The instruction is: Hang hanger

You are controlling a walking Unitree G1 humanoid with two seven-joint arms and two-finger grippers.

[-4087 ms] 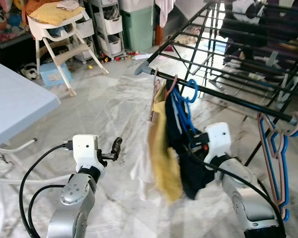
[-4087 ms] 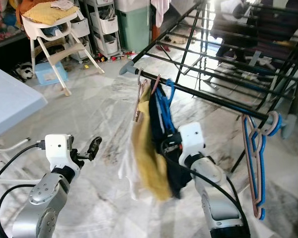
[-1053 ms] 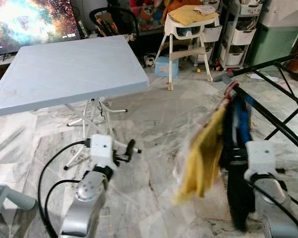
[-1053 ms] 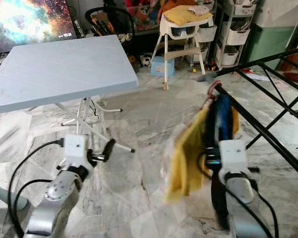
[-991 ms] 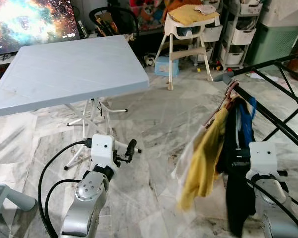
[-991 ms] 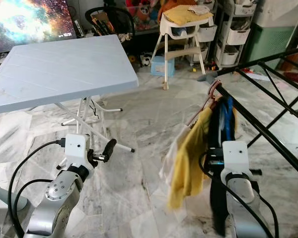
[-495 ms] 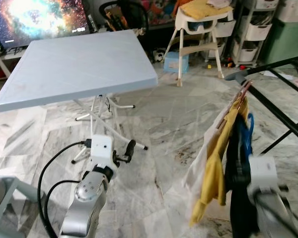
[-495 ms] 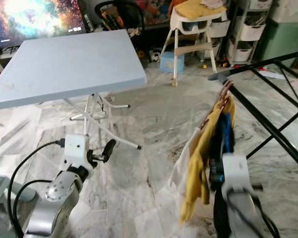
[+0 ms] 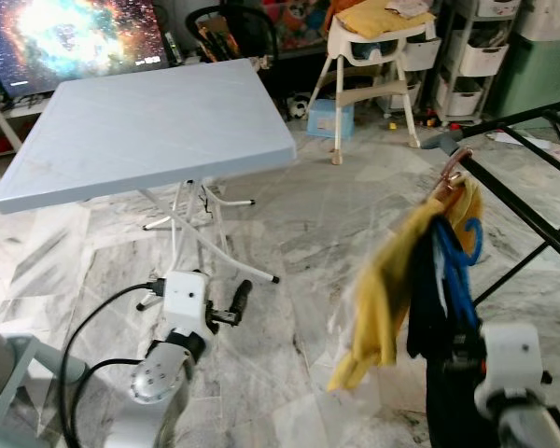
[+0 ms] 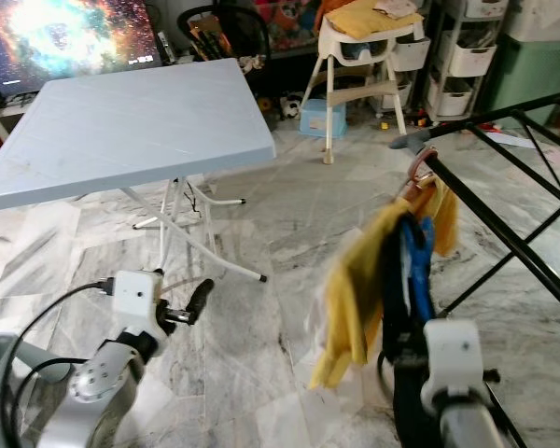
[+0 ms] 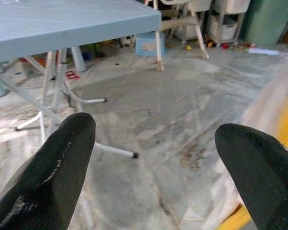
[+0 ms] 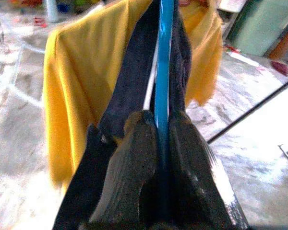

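My right gripper point(image 12: 162, 122) is shut on the stem of a blue hanger point(image 12: 164, 52) that carries a dark navy garment point(image 9: 420, 313). Beside it a yellow garment point(image 9: 381, 297) swings out towards my left. It hangs from a pink hanger hook point(image 9: 455, 166) at the near end of the black drying rack rail point(image 9: 527, 213). The blue hanger's loop point(image 9: 465, 239) sits just below that hook; I cannot tell whether it rests on the rail. My left gripper point(image 9: 240, 299) is open and holds nothing, low over the marble floor.
A light-blue folding table point(image 9: 149, 121) stands at the left, with a lit screen point(image 9: 65, 28) behind it. A white high chair point(image 9: 378, 42), storage drawers point(image 9: 485, 47) and a green bin point(image 9: 541, 70) line the back. More rack bars point(image 10: 532, 112) run off to the right.
The view has shifted slightly. The yellow garment has swung outward to the left, away from the dark one. Both arms sit lower in the picture.
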